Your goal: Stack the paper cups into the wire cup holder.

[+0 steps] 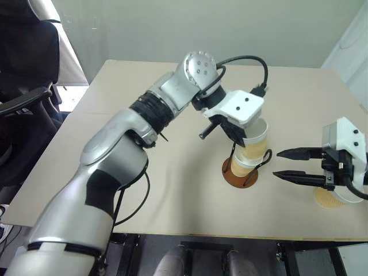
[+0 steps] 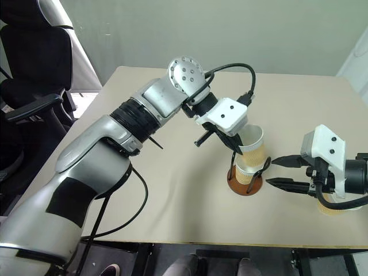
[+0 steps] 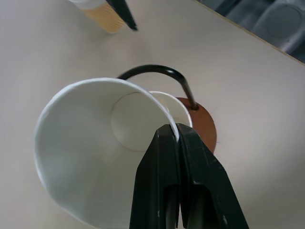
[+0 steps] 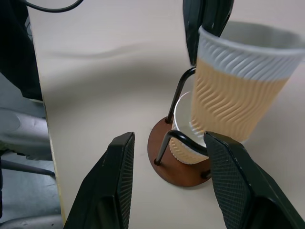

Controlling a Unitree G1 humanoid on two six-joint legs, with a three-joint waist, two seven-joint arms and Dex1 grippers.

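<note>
Table [image 1: 172,190]: I see a broad tan top, mostly bare; the work sits right of centre, well in from the near edge, with free room on every side of the holder.
Wire cup holder [image 1: 240,172]: reddish disc base standing flat, black wire loops rising from it; one paper cup is already seated upright inside.
Seated cup [image 4: 183,143]: sits low in the holder, mouth up, rim showing just under the cup I carry.
Carried cup [image 1: 255,141]: hangs directly over the seated one, its bottom just entering that mouth, its long axis leaning off vertical, top tipped away from the wire loop nearest my wrist.
Left gripper [image 3: 180,136]: fingers closed on the carried cup's rim, one inside the wall and one outside; it comes at the holder from above and the left.
Key relation: I judge the cup must go straight down along the holder's upright axis; the lean needs squaring first or the wall may catch a loop.
Right gripper [image 1: 287,165]: jaws apart and empty, pointing level at the holder from its right, close by but not touching.
Third cup [image 1: 330,198]: stands on the table under my right wrist, near the right-hand edge.
Nearer arm: left, for this placement.
</note>
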